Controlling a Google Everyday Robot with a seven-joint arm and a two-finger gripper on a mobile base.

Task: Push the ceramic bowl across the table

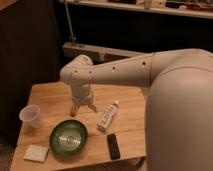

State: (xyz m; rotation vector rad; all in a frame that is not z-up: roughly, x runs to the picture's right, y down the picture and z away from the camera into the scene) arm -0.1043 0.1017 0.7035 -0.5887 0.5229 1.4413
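1. Camera view: we are seeing the gripper [84,108] hanging just beyond the ceramic bowl [68,137], its jaws seemingly parted and holding nothing.
2. The bowl is sitting near the front edge of the table [50,95] (apparently untouched), so we are judging the whole push as yet to be done.

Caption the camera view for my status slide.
Open gripper poised beyond the green ceramic bowl on the wooden table, among a clear cup, white tube, black device and pale pad.
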